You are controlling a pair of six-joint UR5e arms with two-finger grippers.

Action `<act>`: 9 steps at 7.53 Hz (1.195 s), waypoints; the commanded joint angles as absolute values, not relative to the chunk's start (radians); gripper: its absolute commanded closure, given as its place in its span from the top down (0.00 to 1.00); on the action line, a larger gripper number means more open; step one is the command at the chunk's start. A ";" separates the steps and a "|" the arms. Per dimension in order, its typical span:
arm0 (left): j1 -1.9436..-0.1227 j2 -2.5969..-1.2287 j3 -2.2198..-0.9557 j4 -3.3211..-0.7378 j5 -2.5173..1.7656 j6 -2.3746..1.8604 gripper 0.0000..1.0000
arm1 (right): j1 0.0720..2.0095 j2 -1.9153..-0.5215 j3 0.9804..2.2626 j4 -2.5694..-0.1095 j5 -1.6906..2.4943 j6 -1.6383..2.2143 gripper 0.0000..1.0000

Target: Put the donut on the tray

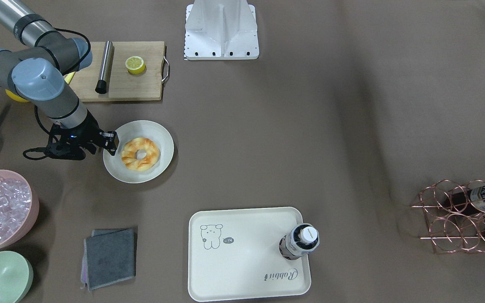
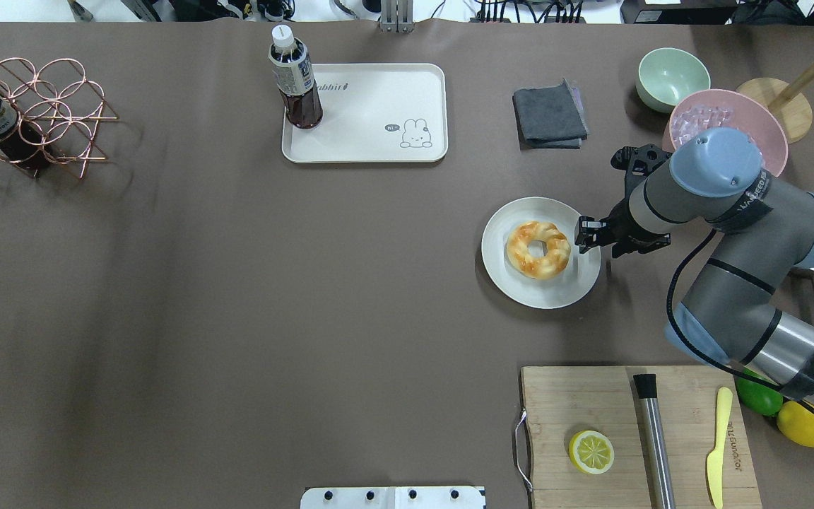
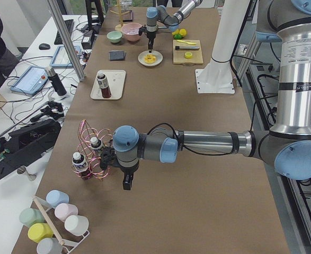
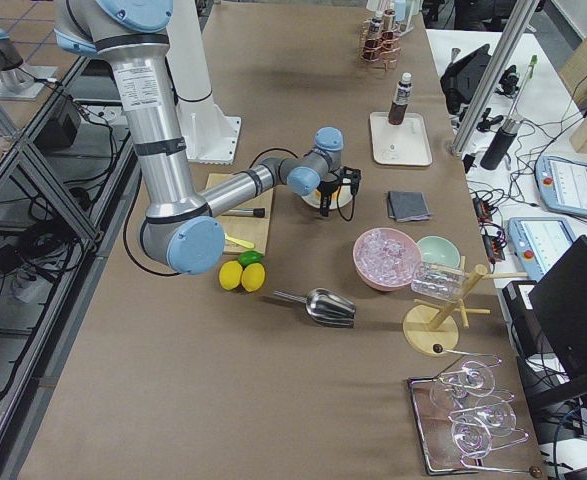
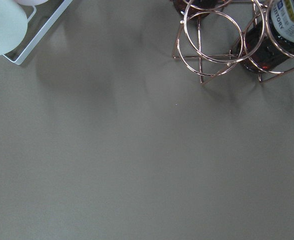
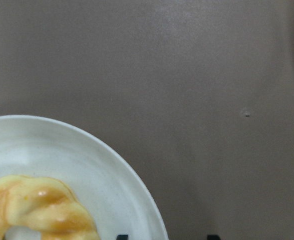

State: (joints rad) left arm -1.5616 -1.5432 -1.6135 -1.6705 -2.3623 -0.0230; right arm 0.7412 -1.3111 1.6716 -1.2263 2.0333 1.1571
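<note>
The right gripper (image 2: 587, 234) is hovering over the rim of the round plate (image 2: 502, 223), its 2 fingers standing apart and holding nothing. The donut (image 2: 538, 249) is lying flat at the plate's centre, just beside the gripper and not touching it. It is probably light, soft and slick with glaze, so pinching gently across 1 side of the ring seems best. The tray (image 2: 372, 134) is sitting well apart, with 1 bottle (image 2: 295, 85) standing near the middle of a short side.
</note>
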 commanded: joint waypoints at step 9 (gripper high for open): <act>-1.562 -1.543 -1.615 -1.671 -2.362 -0.023 0.99 | 0.808 -1.302 1.680 -1.177 2.138 1.169 0.00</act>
State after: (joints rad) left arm -1.5616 -1.5432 -1.6149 -1.6712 -2.3620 -0.0230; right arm 0.7567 -1.3111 1.6666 -1.1772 2.0690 1.1740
